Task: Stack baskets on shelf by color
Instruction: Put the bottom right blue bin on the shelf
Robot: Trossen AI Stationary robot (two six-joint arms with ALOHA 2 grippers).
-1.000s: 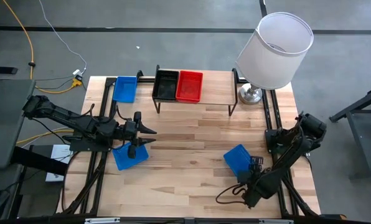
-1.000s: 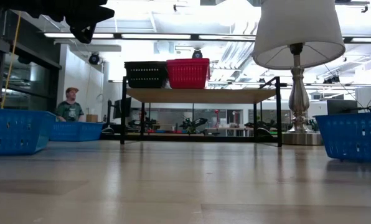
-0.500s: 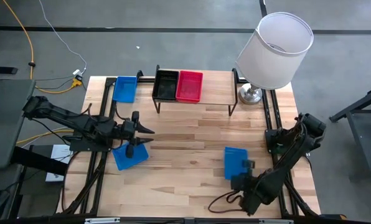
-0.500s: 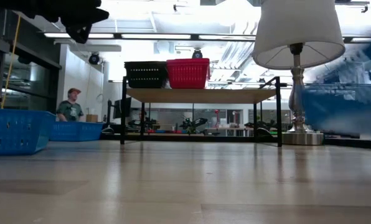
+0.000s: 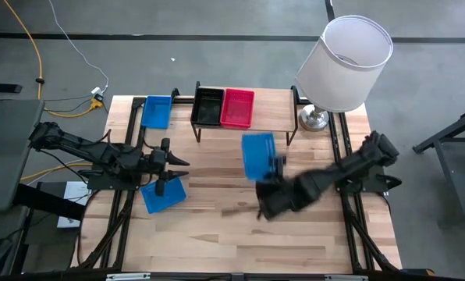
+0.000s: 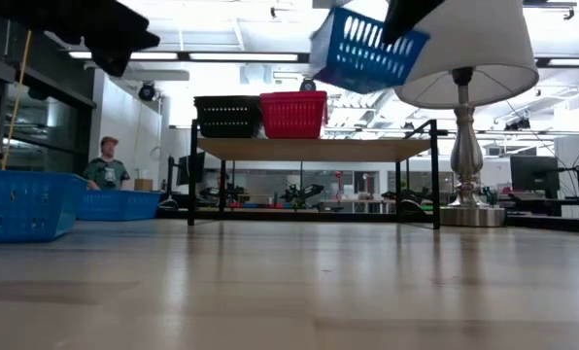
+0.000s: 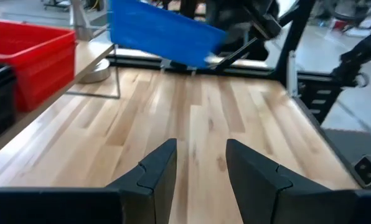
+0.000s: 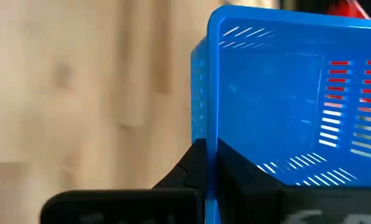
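A blue basket (image 5: 257,154) hangs in the air in front of the shelf (image 5: 267,117), with my right gripper (image 5: 275,168) shut on it; the low view shows this basket (image 6: 365,47) tilted, above shelf height. On the shelf stand a black basket (image 5: 209,106) and a red basket (image 5: 237,107) side by side. Another blue basket (image 5: 164,195) lies flat on the table at the left, and my left gripper (image 5: 174,162) hovers open just beyond it. A third blue basket (image 5: 157,111) lies at the far left. My right gripper has one side wall of the blue basket (image 8: 205,127) pinched at the rim, with one finger inside the basket and one finger (image 8: 184,169) outside. The fingers slant down from the table's near right. The basket is lifted clear and tilted.
A lamp with a big white shade (image 5: 343,62) stands at the far right, its foot (image 5: 314,119) next to the shelf's right end. Bare shelf top lies to the right of the red basket. In the room beyond the table a person (image 6: 106,167) is visible.
My right gripper has taken hold of the blue basket at the near right, then swung up and toward the far left, ending in front of the shelf. The basket has left the table, now hangs clear above shelf height and has tipped.
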